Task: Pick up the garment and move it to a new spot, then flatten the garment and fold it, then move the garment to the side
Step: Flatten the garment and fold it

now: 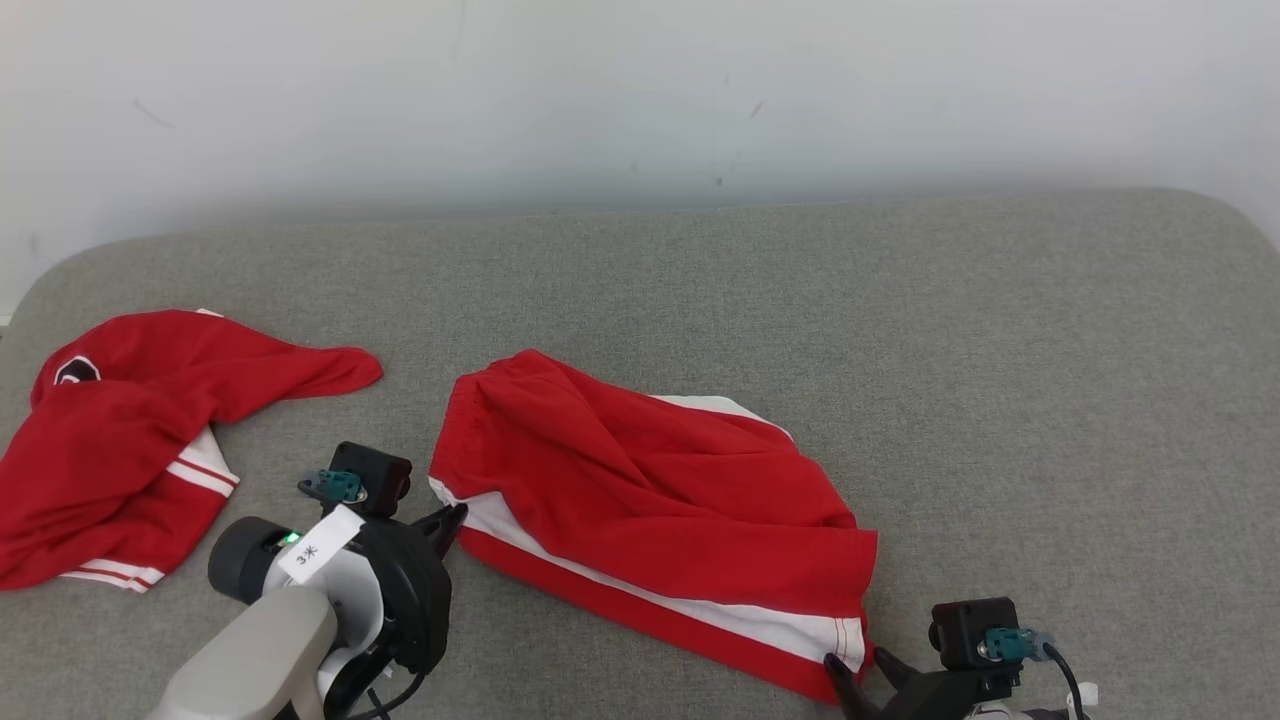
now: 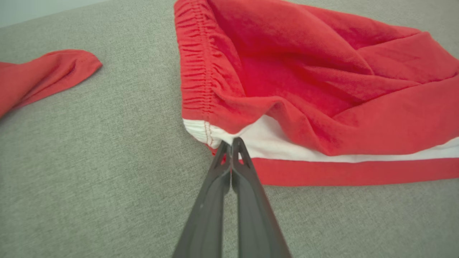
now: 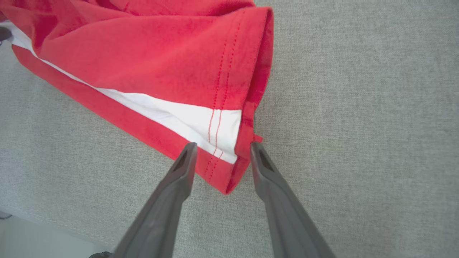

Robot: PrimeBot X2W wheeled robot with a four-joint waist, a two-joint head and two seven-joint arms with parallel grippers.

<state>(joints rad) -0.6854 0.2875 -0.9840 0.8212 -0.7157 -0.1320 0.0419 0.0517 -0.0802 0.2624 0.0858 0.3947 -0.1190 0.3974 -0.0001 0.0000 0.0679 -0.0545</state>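
The garment [image 1: 640, 500] is a pair of red shorts with a white side stripe, lying rumpled in the middle of the grey cushion. My left gripper [image 1: 456, 514] is shut, its tips pinching the white-striped corner of the garment [image 2: 308, 89] by the elastic waistband; the left wrist view shows the left gripper [image 2: 231, 142] closed right at that edge. My right gripper [image 1: 858, 662] stands open at the hem corner. In the right wrist view the right gripper [image 3: 222, 147] straddles the stitched corner of the garment [image 3: 161, 61], which lies between its fingers without being squeezed.
A second red garment [image 1: 120, 430] with white stripes lies crumpled at the cushion's left end, its sleeve [image 2: 46, 75] reaching toward the shorts. The grey cushion [image 1: 1000, 380] stretches bare to the right and behind. A white wall rises at the back; the cushion's front edge [image 3: 43, 222] is close.
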